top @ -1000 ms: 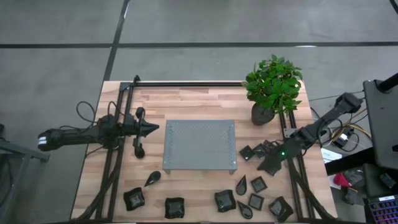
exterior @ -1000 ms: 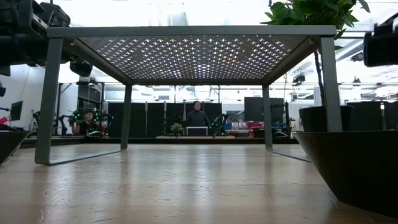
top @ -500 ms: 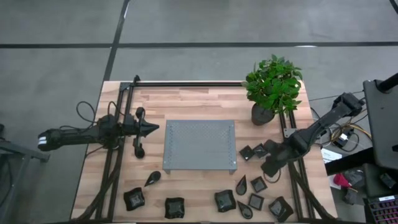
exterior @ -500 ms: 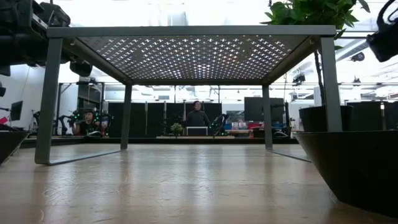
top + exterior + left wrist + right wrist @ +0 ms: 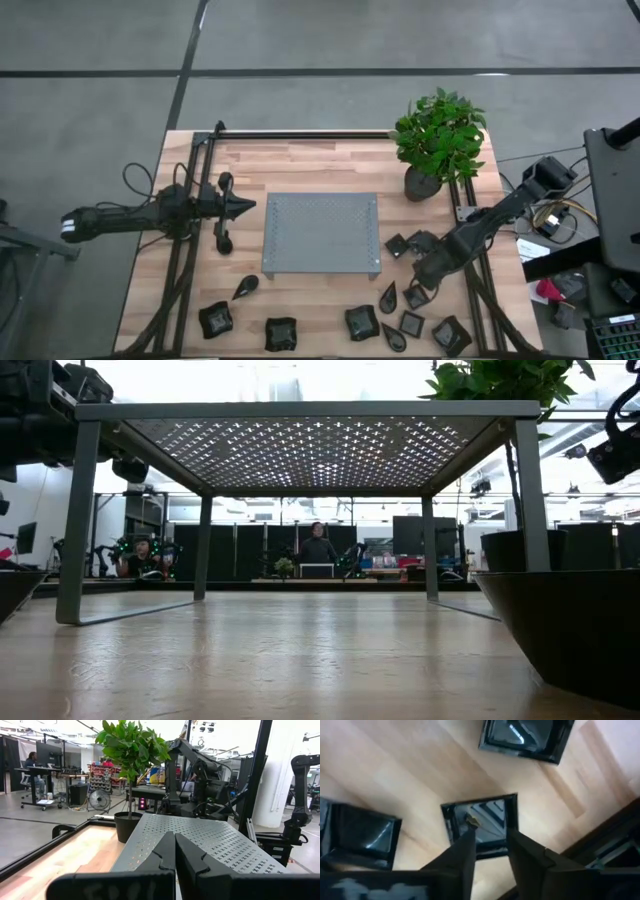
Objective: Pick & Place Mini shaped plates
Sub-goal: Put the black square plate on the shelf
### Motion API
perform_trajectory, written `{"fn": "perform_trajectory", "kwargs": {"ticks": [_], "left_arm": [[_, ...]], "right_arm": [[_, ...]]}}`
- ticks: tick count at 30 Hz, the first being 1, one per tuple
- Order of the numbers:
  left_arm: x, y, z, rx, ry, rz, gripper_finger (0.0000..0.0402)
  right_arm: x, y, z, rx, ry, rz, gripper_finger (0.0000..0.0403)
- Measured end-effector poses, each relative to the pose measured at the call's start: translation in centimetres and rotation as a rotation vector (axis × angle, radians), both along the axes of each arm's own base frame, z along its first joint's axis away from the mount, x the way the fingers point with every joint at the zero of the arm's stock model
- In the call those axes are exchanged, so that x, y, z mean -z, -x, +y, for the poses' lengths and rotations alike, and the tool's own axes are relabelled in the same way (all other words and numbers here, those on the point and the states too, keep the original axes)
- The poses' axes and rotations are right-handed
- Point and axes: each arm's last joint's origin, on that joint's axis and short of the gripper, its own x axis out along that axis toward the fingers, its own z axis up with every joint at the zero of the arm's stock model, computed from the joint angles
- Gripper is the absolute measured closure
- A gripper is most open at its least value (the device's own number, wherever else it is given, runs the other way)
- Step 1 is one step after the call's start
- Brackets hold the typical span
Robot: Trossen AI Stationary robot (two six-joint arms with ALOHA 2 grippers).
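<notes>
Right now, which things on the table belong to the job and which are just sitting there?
Job: mini plates, scattered along the near edge and right of the tray; right gripper, open over a square plate.
Bystanders: tray; plant; left gripper, shut.

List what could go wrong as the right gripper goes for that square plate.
1. The right gripper hangs open over a small square plate with two others, and, close by on the table; a finger could nudge a neighbour.
2. The plate looks glossy with a low rim, so the fingers may slip off it.
3. The grey tray is raised on legs; a low carry could clip its edge.
</notes>
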Motion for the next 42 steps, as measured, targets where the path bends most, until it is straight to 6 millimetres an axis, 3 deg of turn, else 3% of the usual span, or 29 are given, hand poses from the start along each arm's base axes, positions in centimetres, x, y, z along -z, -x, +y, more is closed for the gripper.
{"fn": "perform_trajectory", "kwargs": {"ticks": [23, 42], "left_arm": [[0.0, 0.0, 0.0, 0.000, 0.000, 0.001, 0.0401], [0.0, 0.0, 0.0, 0.000, 0.000, 0.001, 0.0401]], "right_arm": [[2.8, -0.1, 0.1, -0.036, 0.090, 0.083, 0.0271], [3.9, 0.3, -0.2, -0.036, 0.080, 0.064, 0.0313]]}}
